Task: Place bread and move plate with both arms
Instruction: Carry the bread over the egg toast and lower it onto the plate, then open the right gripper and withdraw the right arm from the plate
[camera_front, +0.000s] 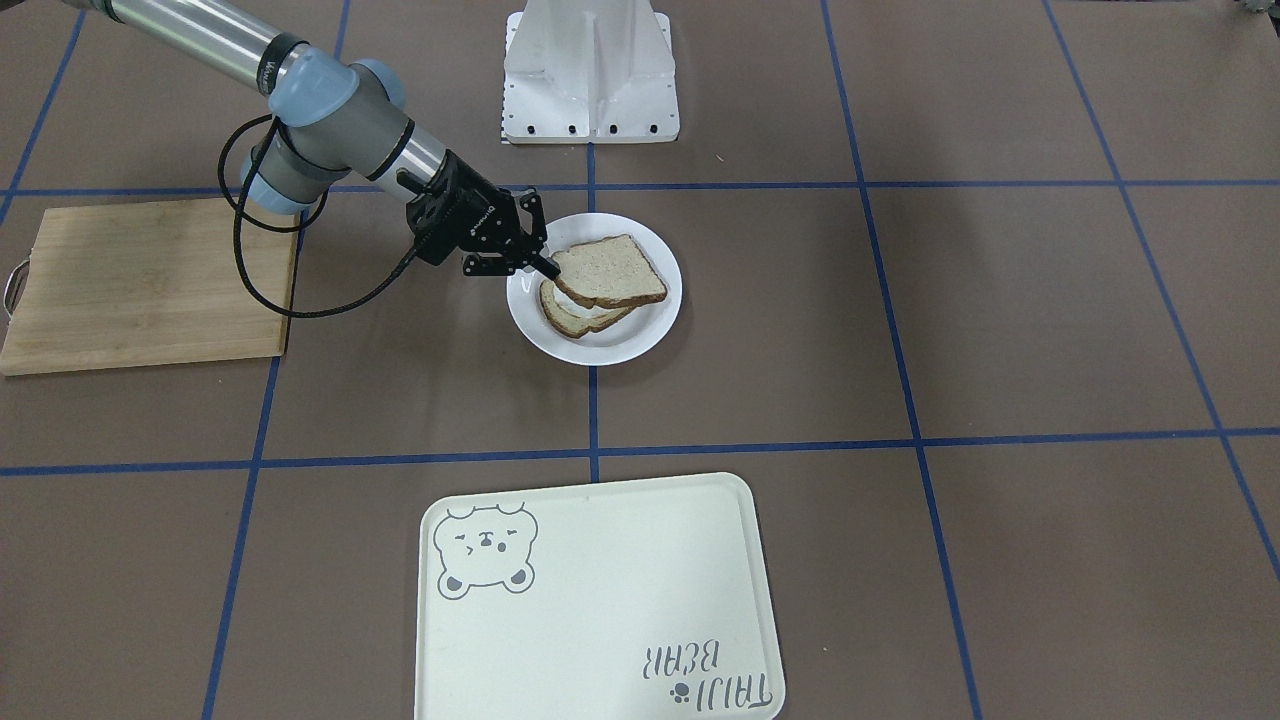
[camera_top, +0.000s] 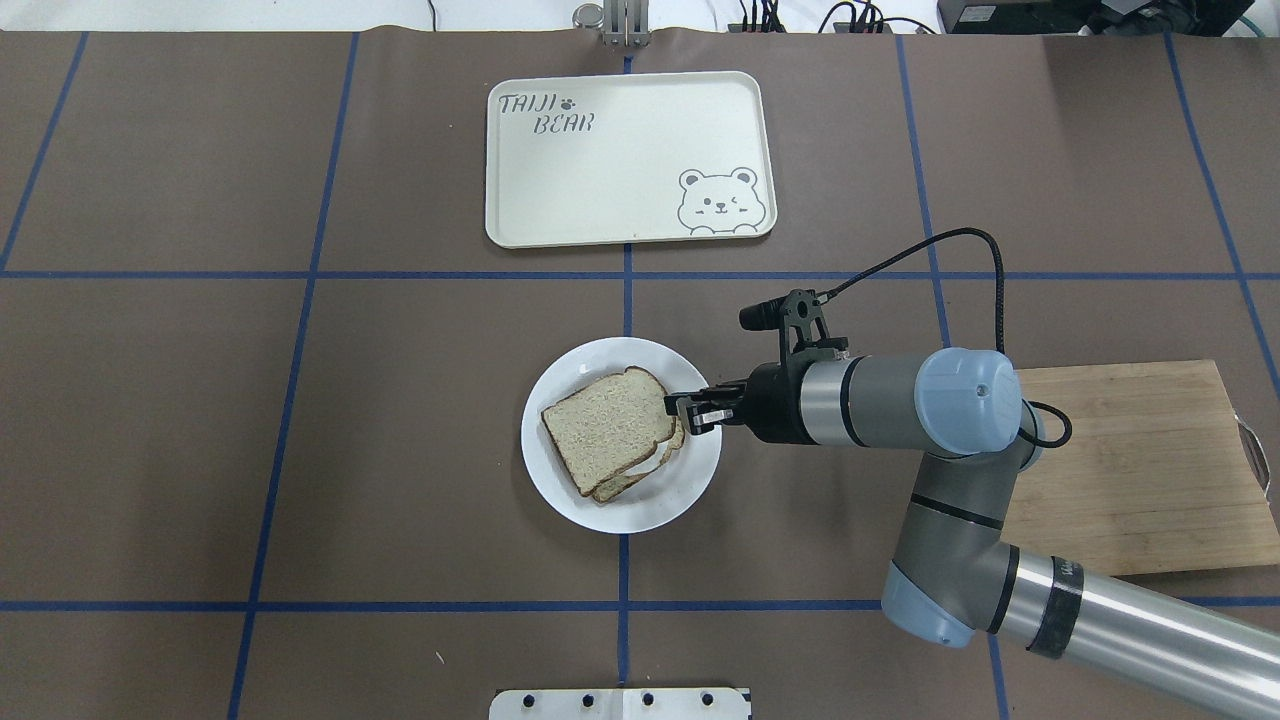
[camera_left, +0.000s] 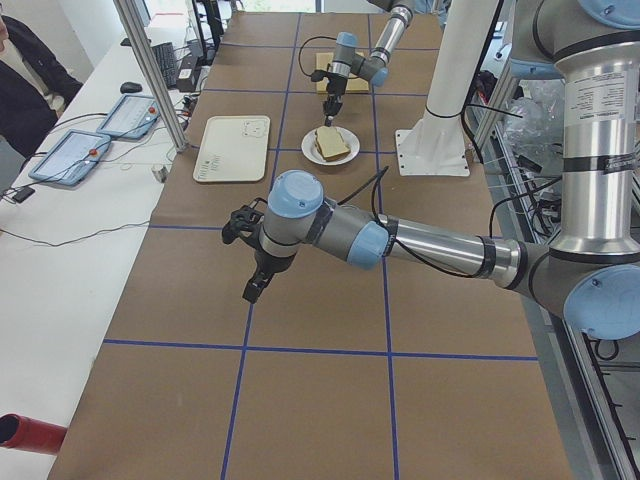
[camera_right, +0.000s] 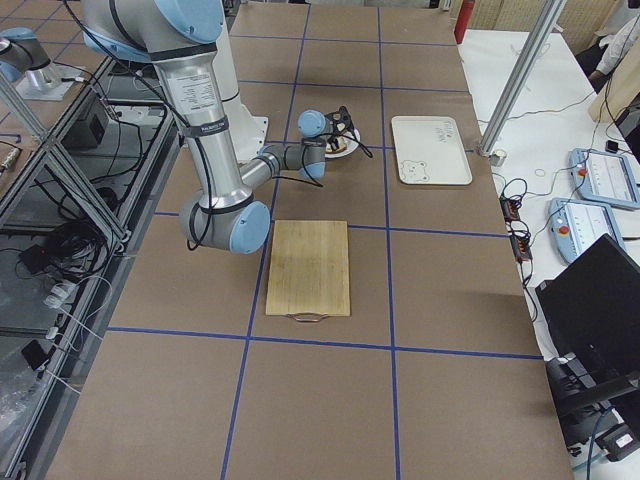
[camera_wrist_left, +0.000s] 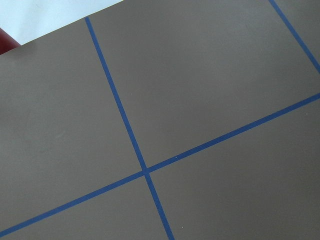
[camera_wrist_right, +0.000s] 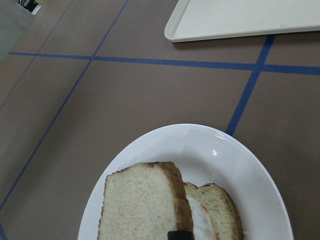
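Observation:
The plain bread (camera_front: 610, 272) lies tilted on a second slice (camera_front: 570, 318) that shows white egg, both on the round white plate (camera_front: 640, 335) at the table's middle. My right gripper (camera_front: 543, 263) is shut on the bread's corner at the plate's rim. The overhead view shows the same: gripper (camera_top: 688, 409), bread (camera_top: 605, 425), plate (camera_top: 660, 505). In the right wrist view the bread (camera_wrist_right: 140, 205) covers the egg slice (camera_wrist_right: 215, 210) on the plate (camera_wrist_right: 240, 165). My left gripper (camera_left: 252, 288) hovers over bare table far from the plate; it is open.
A cream tray with a bear drawing (camera_top: 620, 150) lies beyond the plate, also shown in the front view (camera_front: 600, 600). A wooden cutting board (camera_top: 1130, 460) lies under my right arm. The white robot base (camera_front: 590, 75) stands at the near edge.

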